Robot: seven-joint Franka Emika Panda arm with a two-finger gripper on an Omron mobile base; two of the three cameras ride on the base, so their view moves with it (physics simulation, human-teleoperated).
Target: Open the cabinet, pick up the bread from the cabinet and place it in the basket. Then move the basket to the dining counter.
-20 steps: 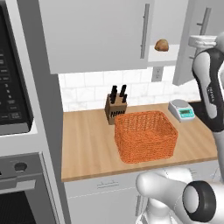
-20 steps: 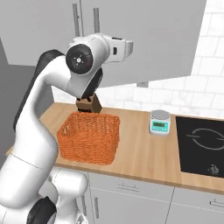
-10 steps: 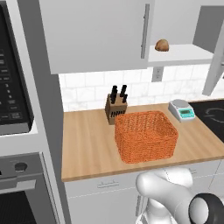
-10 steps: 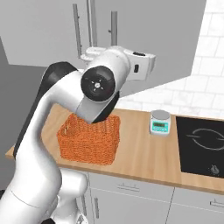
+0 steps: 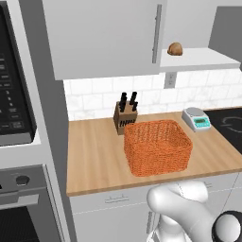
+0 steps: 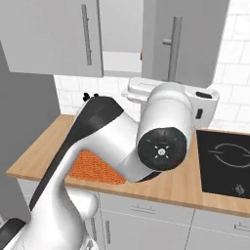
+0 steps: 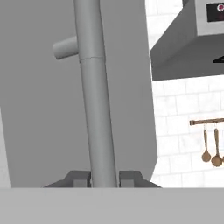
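Observation:
The cabinet stands open, and the bread (image 5: 175, 48), a small golden-brown bun, sits on its white shelf (image 5: 198, 59). Its grey door (image 6: 188, 39) is swung out. In the hand view my gripper (image 7: 104, 178) is shut on the door's vertical silver handle (image 7: 94, 96), with a dark fingertip (image 7: 78, 178) pressed against each side of the bar. The orange wicker basket (image 5: 157, 146) rests on the wood worktop below; my arm hides most of the basket (image 6: 95, 167) in the right base view. The dining counter is out of view.
A knife block (image 5: 126, 116) stands behind the basket and a small scale (image 5: 197, 118) to its right. A black cooktop (image 6: 224, 156) lies at the worktop's right end. A microwave (image 5: 14, 94) and an oven (image 5: 19, 198) fill the left. A range hood (image 7: 188, 48) hangs beyond the door.
My arm has swung right, out of the left base view, and looms closer in the right base view. The jaws have narrowed onto the handle.

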